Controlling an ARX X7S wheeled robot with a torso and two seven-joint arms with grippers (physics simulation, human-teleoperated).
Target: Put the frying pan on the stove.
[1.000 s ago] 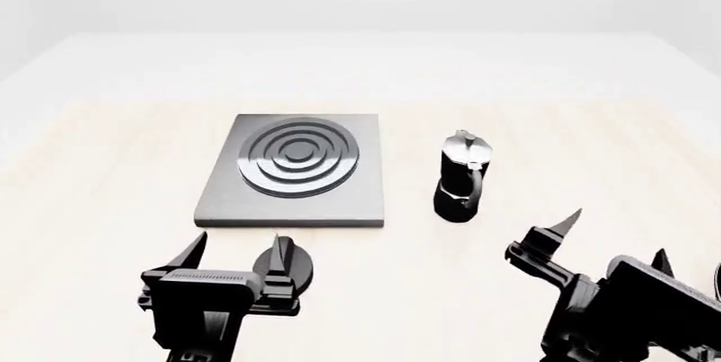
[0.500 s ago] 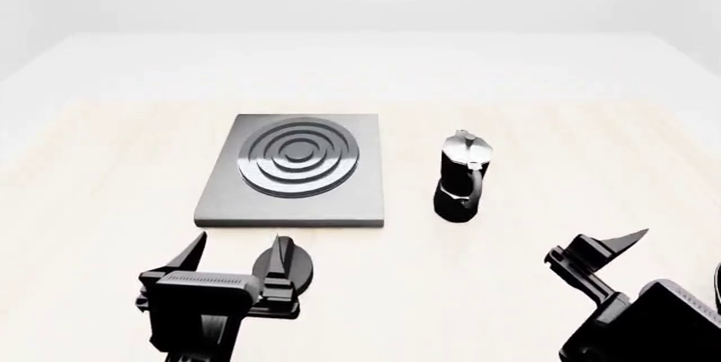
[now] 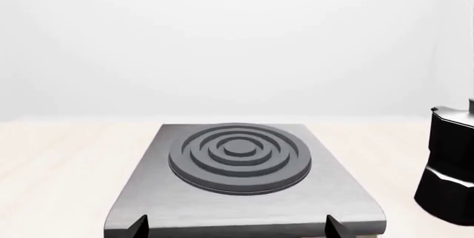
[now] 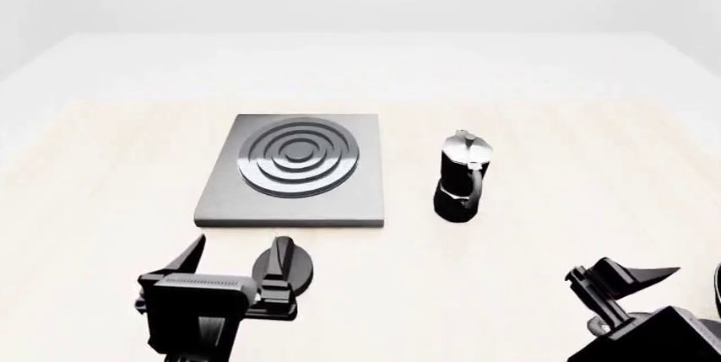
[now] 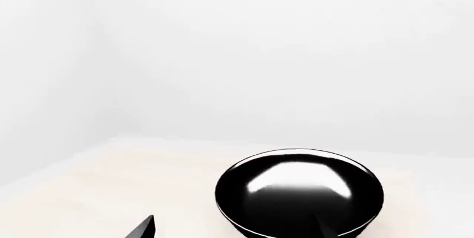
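The frying pan [image 5: 300, 191], round, black and glossy inside, rests on the table straight ahead of my right gripper [image 5: 235, 232]. That gripper is open and a short way from the pan's near rim. One fingertip [image 5: 144, 228] shows against the table, while the other is dark against the pan. The pan's handle cannot be made out. In the head view my right gripper [image 4: 626, 278] is at the lower right, turned rightward. The stove [image 4: 295, 168] lies left of centre. My left gripper [image 4: 236, 261] is open just in front of the stove [image 3: 237, 177], holding nothing.
A black-and-silver moka pot [image 4: 462, 178] stands upright to the right of the stove, between it and my right arm. It also shows in the left wrist view as the moka pot [image 3: 448, 182]. The pale wooden table [image 4: 541, 100] stretches back to a white wall.
My right gripper has swung rightward and lower in the head view, turning away from the moka pot. The left arm, stove and moka pot have not moved.
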